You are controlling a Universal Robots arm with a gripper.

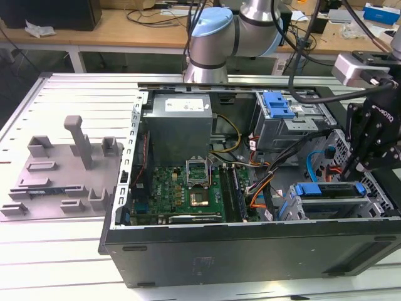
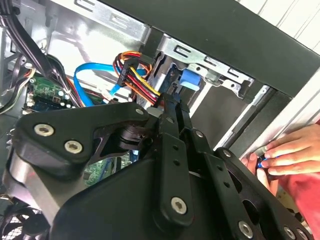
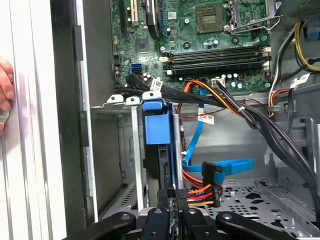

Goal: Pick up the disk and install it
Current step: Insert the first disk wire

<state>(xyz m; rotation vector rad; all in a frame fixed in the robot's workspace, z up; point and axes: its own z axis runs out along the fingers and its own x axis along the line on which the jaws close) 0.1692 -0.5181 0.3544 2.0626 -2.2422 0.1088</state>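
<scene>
Nearest to the camera in the first wrist view, the end effector (image 3: 170, 194) has its fingers drawn together, with the tips touching the near edge of the disk (image 3: 158, 125). Whether they pinch some part of it, we cannot tell. The disk, in its blue carrier, stands on edge inside the drive cage (image 3: 128, 150), which sits low at the exterior view's right. So we judge the picking up as done and the installing as nearly done, but the pictures do not show if the disk is fully seated. Beyond it run coloured cables (image 3: 199, 189) and the green motherboard (image 3: 210, 35). A person's hand (image 2: 287, 152) is beyond the outer edge of the computer case (image 1: 250, 257). The case lies open on a slotted metal worktop (image 1: 62, 251), with a grey fixture plate (image 1: 62, 175) at the exterior view's left and wooden benches (image 1: 125, 28) farther behind.
</scene>
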